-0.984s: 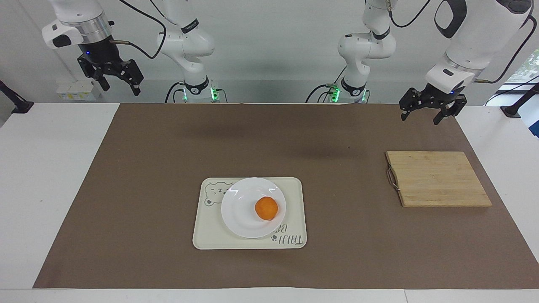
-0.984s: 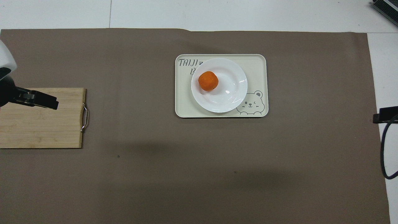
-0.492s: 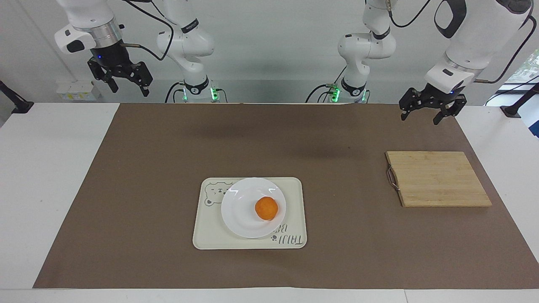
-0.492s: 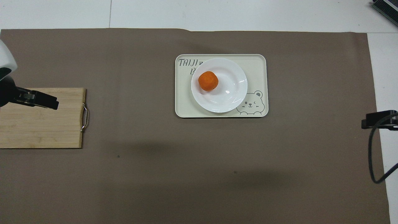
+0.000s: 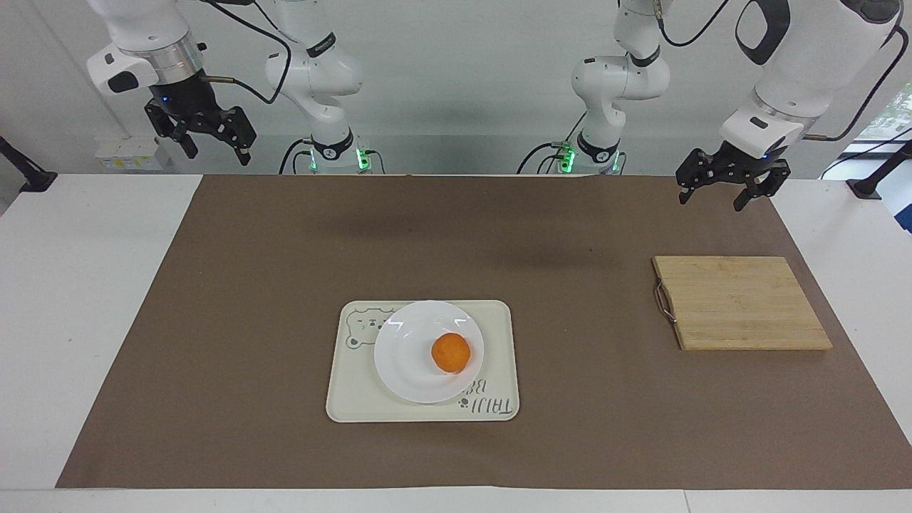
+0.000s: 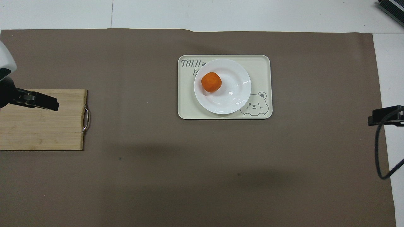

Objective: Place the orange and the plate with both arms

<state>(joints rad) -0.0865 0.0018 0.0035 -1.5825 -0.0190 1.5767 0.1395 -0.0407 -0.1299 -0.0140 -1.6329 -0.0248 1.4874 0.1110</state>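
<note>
Your left hand (image 5: pixel 721 192) hangs in the air over the edge of the brown mat (image 5: pixel 285 256) at the left arm's end of the worktop (image 5: pixel 85 299), its fingers spread wide and holding nothing. In the overhead view one of its fingers (image 6: pixel 44 102) shows above the wooden cutting board (image 5: pixel 741 303), but the facing view shows it raised well clear of the board.

Your right hand (image 5: pixel 210 139) is also released, fingers apart and empty, held high near the right arm's end of the worktop.

The orange (image 5: pixel 450 353) sits in the white plate (image 5: pixel 406 356), toward the side nearer the left arm's end. The plate rests on the cream tray (image 5: pixel 349 399) with the bear drawing, in the middle of the mat, well apart from both hands.
</note>
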